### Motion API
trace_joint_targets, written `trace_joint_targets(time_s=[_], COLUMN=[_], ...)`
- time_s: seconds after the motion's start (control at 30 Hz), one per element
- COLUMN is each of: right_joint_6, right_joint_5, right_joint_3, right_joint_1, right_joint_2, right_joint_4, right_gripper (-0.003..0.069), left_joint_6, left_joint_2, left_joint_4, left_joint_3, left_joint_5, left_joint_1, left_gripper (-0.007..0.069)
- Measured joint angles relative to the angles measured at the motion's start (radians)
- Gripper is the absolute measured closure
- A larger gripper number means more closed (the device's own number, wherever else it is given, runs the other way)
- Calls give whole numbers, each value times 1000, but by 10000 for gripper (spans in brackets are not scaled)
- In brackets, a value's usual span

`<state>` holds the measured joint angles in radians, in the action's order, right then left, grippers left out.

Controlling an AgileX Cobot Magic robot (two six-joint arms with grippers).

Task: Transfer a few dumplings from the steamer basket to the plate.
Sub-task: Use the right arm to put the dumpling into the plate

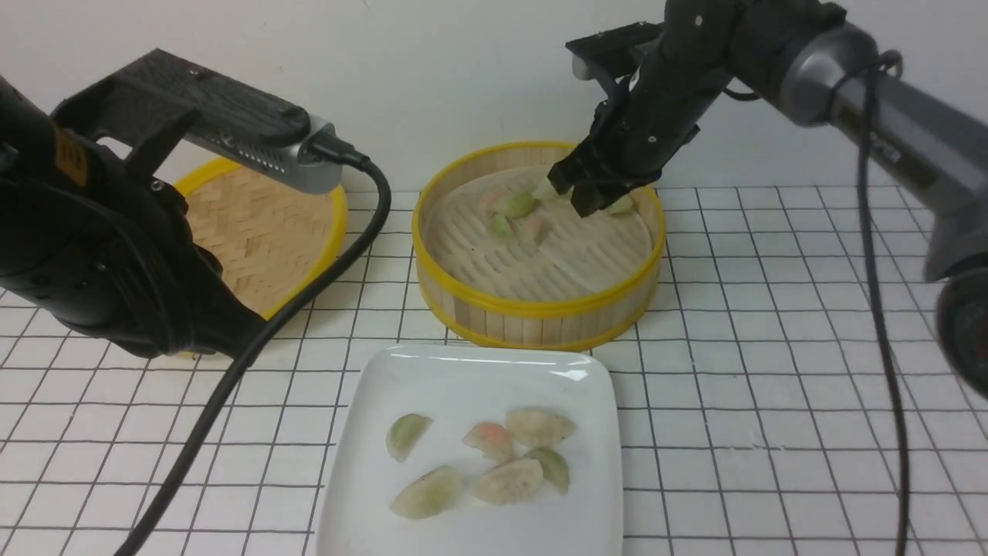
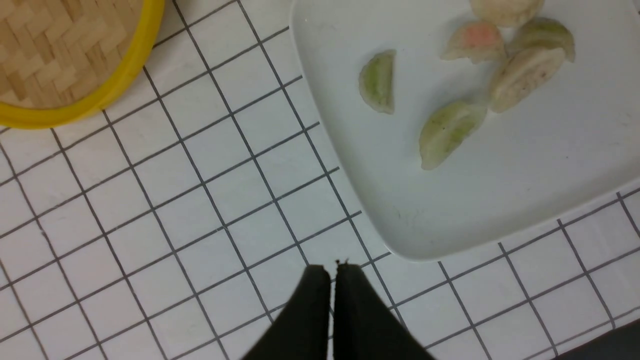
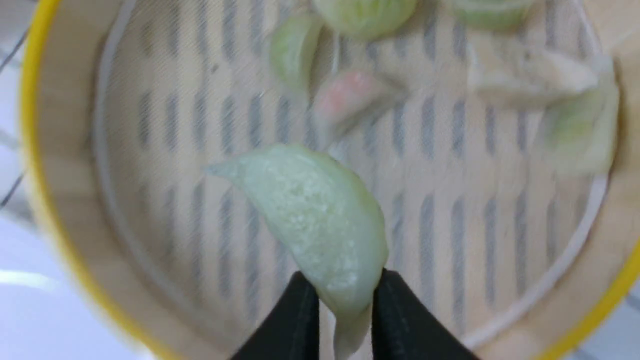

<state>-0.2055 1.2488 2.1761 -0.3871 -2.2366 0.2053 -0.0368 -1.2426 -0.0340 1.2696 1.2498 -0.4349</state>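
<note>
Closest to the camera sits the plate (image 1: 355, 494), white and shiny, on a table (image 1: 772, 401) of white squares with dark lines. Six dumplings (image 1: 509, 480) lie on the plate. One green one lies off by itself on the left side, and the other five are bunched close together, some of them touching. One in the bunch has a pink middle. Behind the plate, very near its back edge, stands the steamer basket (image 1: 532, 313), round with yellow bands. Other dumplings (image 1: 515, 204) lie on the pale liner (image 1: 556, 262) inside it, toward the back; most are green and two are pink. The right gripper (image 1: 583, 193) reaches down over the back part of the basket. In the right wrist view its two black tips squeeze one end of a pale green dumpling (image 3: 315, 220), so the pincer is closed on it. That dumpling sticks out from the tips over the liner, which looks blurry behind it. On the left side of the table lies the woven lid (image 1: 255, 232) with a yellow rim, partly hidden by the left arm. A thick black cable (image 1: 231, 386) runs from that arm down across the table. The left gripper (image 2: 332, 272) hangs over the bare table just beside a corner of the plate. Its two black tips are pressed together and it holds nothing.
</note>
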Motion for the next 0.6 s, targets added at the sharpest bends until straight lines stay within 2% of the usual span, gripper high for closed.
trace_joint_targets(time_s=[0.17, 0.27, 0.3, 0.37, 0.43, 0.47, 0.53, 0.6], right_joint_6=[-10, -62, -63, -81, -82, -82, -81, -80], right_joint_5=[-4, -56, -63, -189, -234, -308, -362, -399], right_joint_3=[-346, -571, -581, -668, -679, -683, -685, -685], right_joint_1=[-51, -140, -146, -206, -219, -229, -229, -229], right_joint_2=[223, 303, 303, 288, 275, 251, 235, 222], right_joint_4=[112, 193, 194, 202, 202, 208, 215, 216], right_gripper=[540, 540, 540, 540, 540, 533, 496, 419], left_joint_6=[0, 0, 0, 0, 0, 0, 0, 0], left_joint_2=[0, 0, 0, 0, 0, 0, 0, 0], left_joint_4=[-8, -8, -8, -8, -8, -8, -8, -8], left_joint_3=[0, 0, 0, 0, 0, 0, 0, 0], left_joint_5=[0, 0, 0, 0, 0, 0, 0, 0], left_joint_1=[0, 0, 0, 0, 0, 0, 0, 0], left_gripper=[631, 631, 631, 631, 631, 631, 631, 631])
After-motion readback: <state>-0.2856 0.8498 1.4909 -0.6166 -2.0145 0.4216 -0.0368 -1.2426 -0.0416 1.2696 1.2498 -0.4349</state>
